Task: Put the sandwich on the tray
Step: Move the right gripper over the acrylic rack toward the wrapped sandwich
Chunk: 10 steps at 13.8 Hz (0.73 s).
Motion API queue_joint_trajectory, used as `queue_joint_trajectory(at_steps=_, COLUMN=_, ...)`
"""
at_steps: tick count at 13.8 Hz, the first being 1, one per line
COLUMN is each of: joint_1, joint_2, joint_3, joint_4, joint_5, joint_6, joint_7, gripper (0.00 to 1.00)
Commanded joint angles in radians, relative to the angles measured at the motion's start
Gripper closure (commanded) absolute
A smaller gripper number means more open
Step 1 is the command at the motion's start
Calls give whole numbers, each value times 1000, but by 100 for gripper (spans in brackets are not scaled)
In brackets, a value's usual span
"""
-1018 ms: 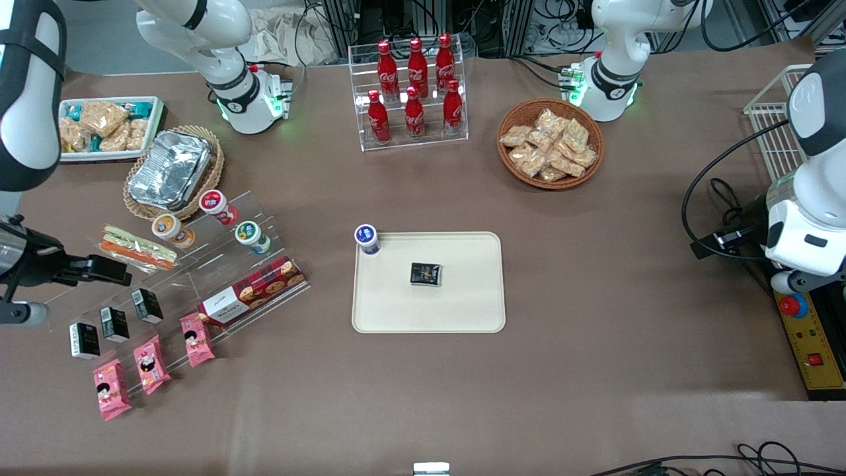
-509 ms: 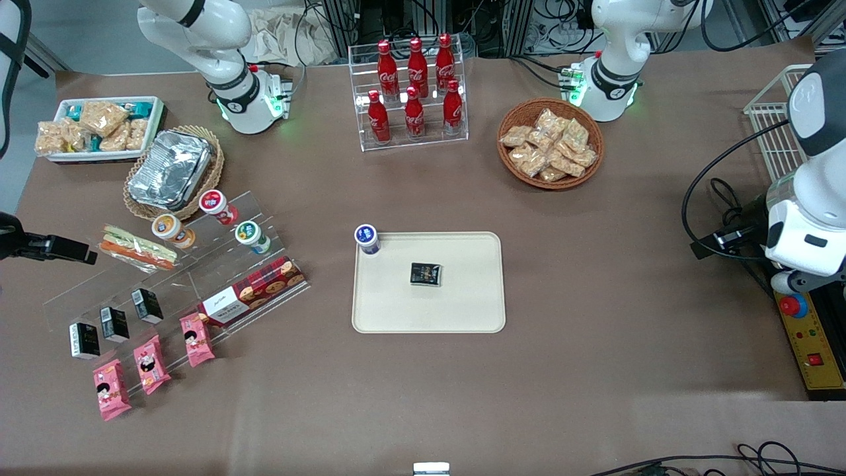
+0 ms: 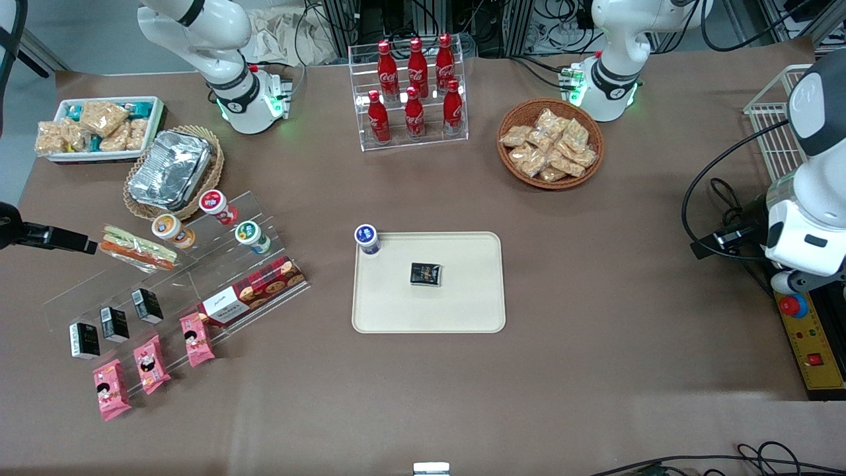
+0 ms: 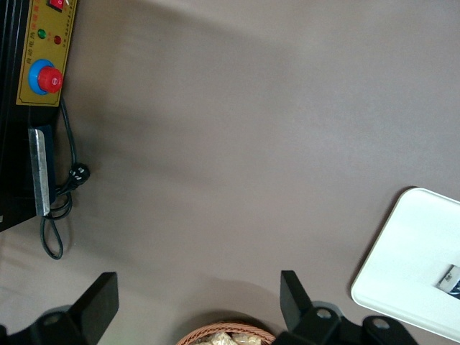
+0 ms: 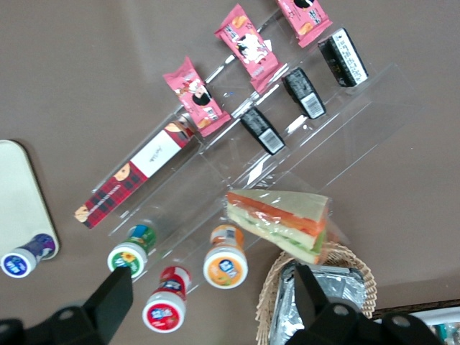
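Observation:
The sandwich (image 3: 135,249), a clear-wrapped wedge with orange and green layers, lies on the top step of a clear acrylic shelf (image 3: 198,277). It also shows in the right wrist view (image 5: 280,223). The cream tray (image 3: 462,311) lies mid-table; one corner shows in the right wrist view (image 5: 18,194). The tray carries a small black packet (image 3: 425,274) and a blue-lidded cup (image 3: 367,238) at one corner. My right gripper (image 3: 86,244) hovers at the working arm's end of the table, its tip just beside the sandwich. In the wrist view the gripper (image 5: 215,287) is open and empty.
The shelf also holds three lidded cups (image 3: 218,206), a red cookie box (image 3: 254,289), black packets (image 3: 115,322) and pink snack packets (image 3: 151,362). A foil container in a basket (image 3: 170,170) and a white snack tray (image 3: 106,127) stand nearby. A cola rack (image 3: 413,92) and a cracker basket (image 3: 550,143) stand farther back.
My right gripper has drawn back from over the shelf toward the working arm's end of the table, farther from the camera. Its tip now sits beside the sandwich. The sandwich has not moved.

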Motion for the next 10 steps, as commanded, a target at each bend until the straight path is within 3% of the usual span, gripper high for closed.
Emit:
queue_joint_trajectory(at_steps=1, joint_1=11, joint_2=-25, joint_3=1, joint_4=-19, joint_5=-1, joint_6=4, joint_7=33, gripper=0)
queue_joint_trajectory(at_steps=5, joint_1=-6, joint_2=-21, joint_3=-8, joint_4=-25, joint_5=31, joint_6=-6, joint_7=80, gripper=0)
queue_joint_trajectory(at_steps=7, joint_1=-40, joint_2=-21, joint_3=-9, joint_4=-28, joint_5=29, joint_6=-38, joint_7=293, gripper=0)
queue_joint_trajectory(at_steps=10, joint_1=-45, joint_2=-1, joint_3=-9, joint_4=-30, joint_5=17, joint_6=-4, joint_7=441, gripper=0)
